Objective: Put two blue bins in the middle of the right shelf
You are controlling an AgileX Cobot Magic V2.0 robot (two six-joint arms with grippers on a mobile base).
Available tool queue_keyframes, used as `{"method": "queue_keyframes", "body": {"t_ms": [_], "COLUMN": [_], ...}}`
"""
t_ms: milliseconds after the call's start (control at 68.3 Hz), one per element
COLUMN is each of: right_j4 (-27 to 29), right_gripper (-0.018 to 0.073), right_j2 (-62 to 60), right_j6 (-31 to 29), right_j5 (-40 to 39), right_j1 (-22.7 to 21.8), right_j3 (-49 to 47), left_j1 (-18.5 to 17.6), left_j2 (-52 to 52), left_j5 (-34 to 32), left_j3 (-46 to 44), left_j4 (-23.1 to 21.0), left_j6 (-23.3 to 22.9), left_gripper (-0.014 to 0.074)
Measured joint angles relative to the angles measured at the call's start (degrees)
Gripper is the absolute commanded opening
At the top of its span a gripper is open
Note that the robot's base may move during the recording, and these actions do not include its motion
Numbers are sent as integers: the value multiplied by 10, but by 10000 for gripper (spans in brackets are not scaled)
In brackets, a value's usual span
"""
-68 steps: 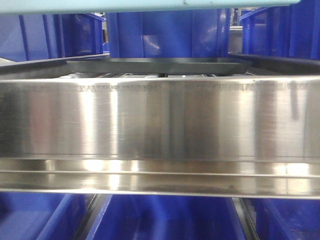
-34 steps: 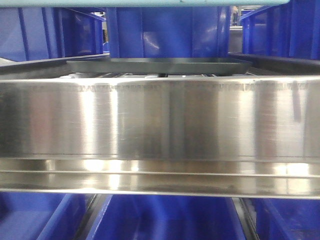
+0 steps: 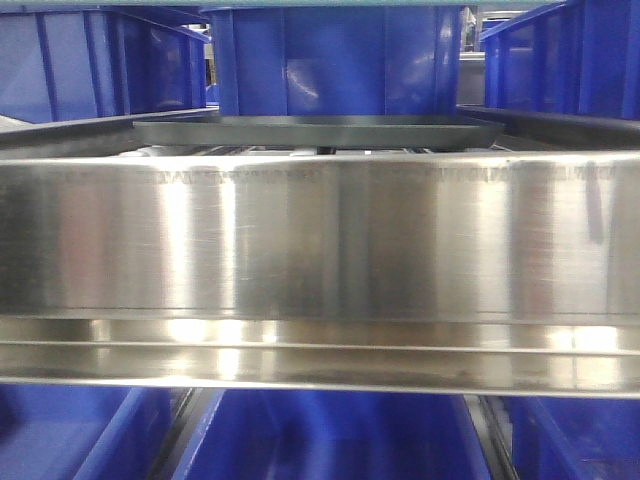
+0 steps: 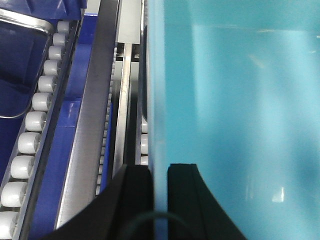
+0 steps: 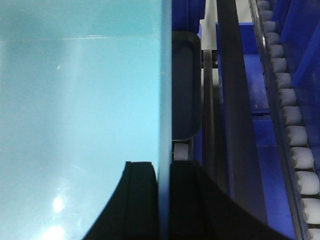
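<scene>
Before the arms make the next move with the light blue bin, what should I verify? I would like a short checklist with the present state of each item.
1. Hold of the left gripper on the wall of the light blue bin: ok, shut on it.
2. Hold of the right gripper on the other wall: ok.
3. Lane ahead free: not ok, a dark tray lies there.
4. Bin bottom clear of the steel rail: cannot tell.
5. Bin level: cannot tell.

A steel shelf rail (image 3: 320, 240) hid the base of the dark tray (image 3: 320, 130), while the pale blue bin (image 4: 235, 100) ran past both wrist views' edges.
</scene>
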Motion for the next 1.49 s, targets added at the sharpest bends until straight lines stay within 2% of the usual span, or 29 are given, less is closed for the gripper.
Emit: {"method": "queue_keyframes", "body": {"t_ms": [454,1127,1493], "right_j4": [0,-19,-23], "right_gripper": [-163,-163,-163], "right_j2": [0,0,0], "right_j6": [0,-1,-1], "right_j5": [0,-97,-106], "right_j1": [0,0,0], "right_j3": [0,0,0], "left_j1": [0,0,0], "left_j2": [0,-1,-1], "left_j5": [-1,-4,-4], "left_j3": [0,-1,-3], "left_j4": [0,17,20], "left_j6": [0,-3,-5], "left_gripper": [-111,-111,-111]}}
